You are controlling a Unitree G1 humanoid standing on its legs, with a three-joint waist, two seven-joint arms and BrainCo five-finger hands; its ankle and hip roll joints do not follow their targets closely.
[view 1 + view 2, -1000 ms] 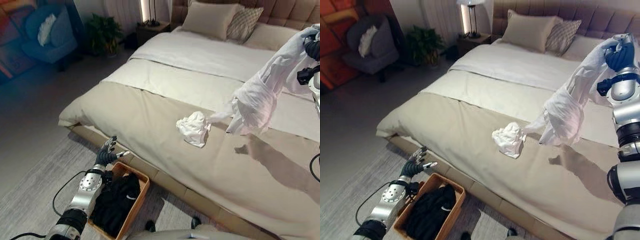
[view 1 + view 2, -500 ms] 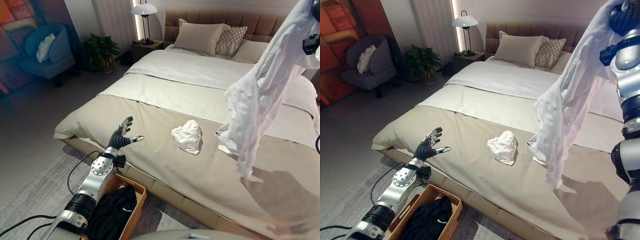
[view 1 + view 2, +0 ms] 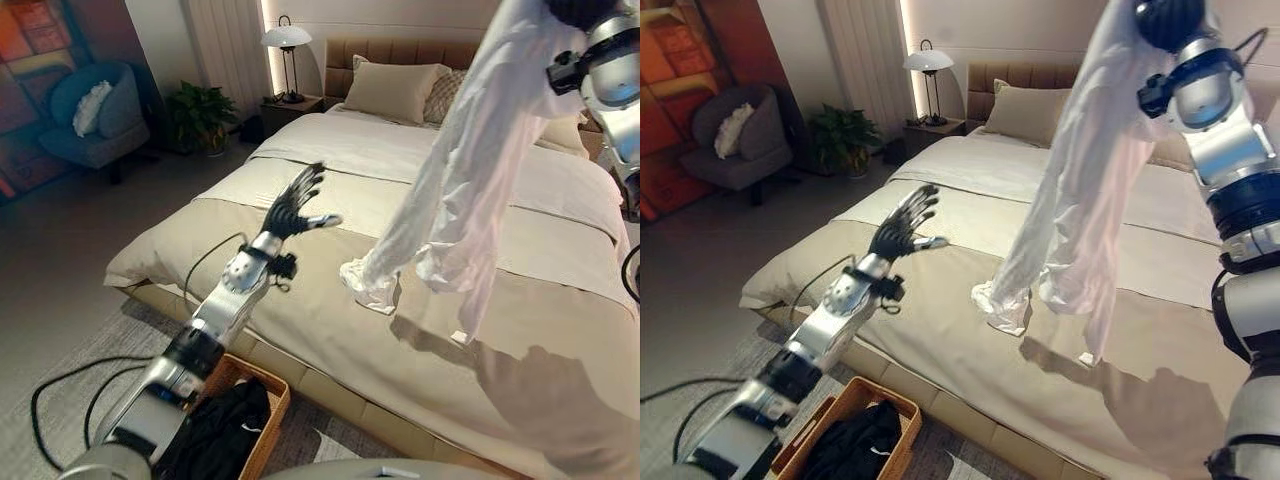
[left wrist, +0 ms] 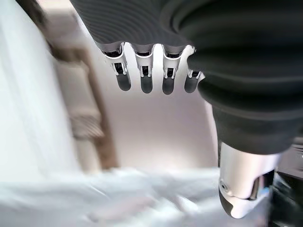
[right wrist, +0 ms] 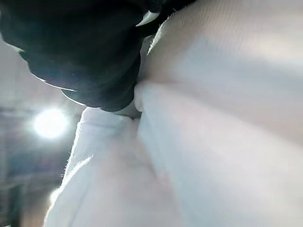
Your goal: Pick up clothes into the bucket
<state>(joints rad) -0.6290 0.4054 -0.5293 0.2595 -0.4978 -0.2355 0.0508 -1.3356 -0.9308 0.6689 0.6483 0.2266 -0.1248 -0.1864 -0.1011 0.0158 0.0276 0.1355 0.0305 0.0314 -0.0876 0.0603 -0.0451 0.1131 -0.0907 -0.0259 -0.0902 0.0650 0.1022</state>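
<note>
Below the left hand (image 3: 297, 203), on the floor by the bed (image 3: 330, 300), sits the basket (image 3: 845, 403) with dark clothes (image 3: 855, 445) already in it. That hand is raised over the bed's near side on an outstretched arm, fingers spread wide and straight, holding nothing. Between the two hands, low on the cover, lies a small crumpled white cloth (image 3: 368, 288), partly behind the hanging shirt. The shirt (image 3: 1065, 210) dangles full length from the right hand (image 3: 1168, 20), which is lifted high with its arm bent upward; its fingers seem clenched on the fabric's top edge, and the wrist view shows white cloth bunched against the dark cover.

The risks, as I judge them: the long shirt's tail could drag on the bed or snag the crumpled cloth as it swings toward the basket. The basket is far from the right hand, so a loose pinch may slip mid-carry, or the shirt may drape over the rim.
</note>
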